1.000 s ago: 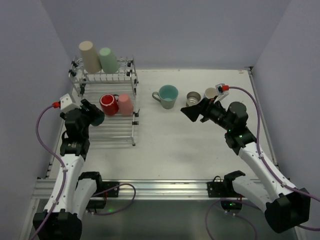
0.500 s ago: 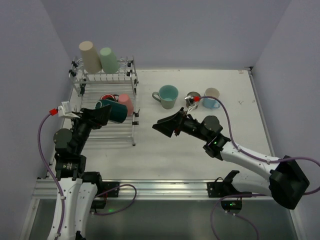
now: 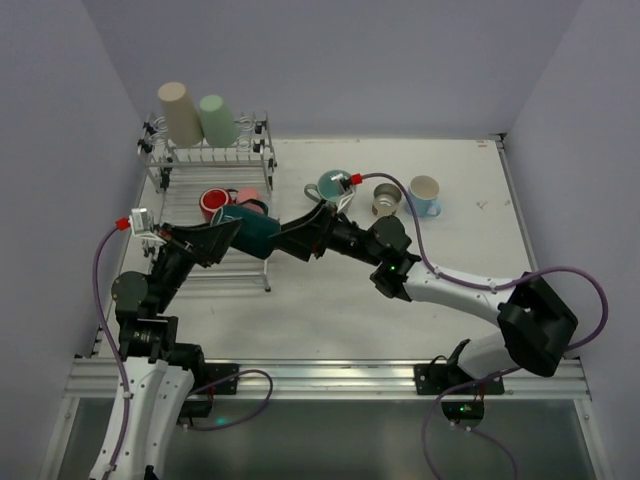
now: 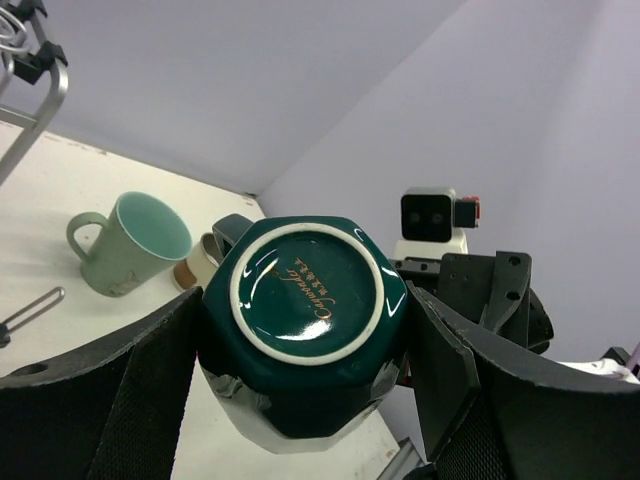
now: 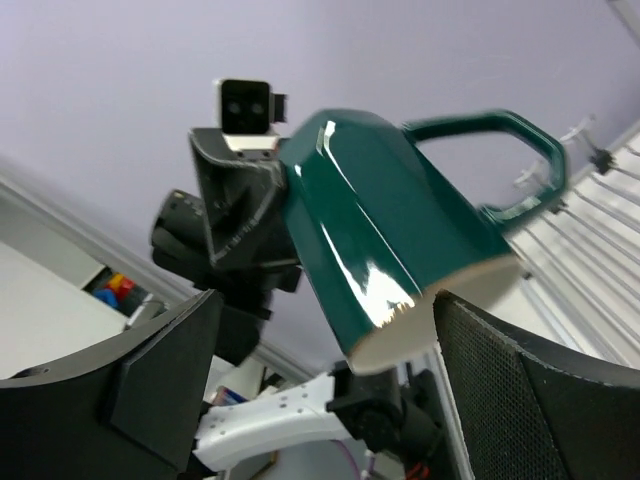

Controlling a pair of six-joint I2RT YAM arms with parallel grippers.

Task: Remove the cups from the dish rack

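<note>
My left gripper (image 3: 222,240) is shut on a dark green mug (image 3: 256,232), held on its side in the air over the right edge of the dish rack (image 3: 212,265). In the left wrist view the mug (image 4: 305,320) shows its white-ringed base between both fingers (image 4: 150,400). My right gripper (image 3: 300,236) stands open at the mug's mouth end. The mug's rim (image 5: 440,320) lies toward the right finger in its wrist view, with a gap only on the left. A red cup (image 3: 213,203) and a pink cup (image 3: 248,196) lie in the rack. A beige cup (image 3: 180,112) and a mint green cup (image 3: 213,118) stand on its back tier.
On the table right of the rack stand a teal mug (image 3: 335,187), a small grey-brown cup (image 3: 386,197) and a light blue mug (image 3: 425,195). The right arm stretches across the table's middle. Walls close in left, right and behind.
The left gripper has carried the dark green mug up and rightward off the rack. The right arm has swung left across the table until its open fingers reach the mug's rim.
</note>
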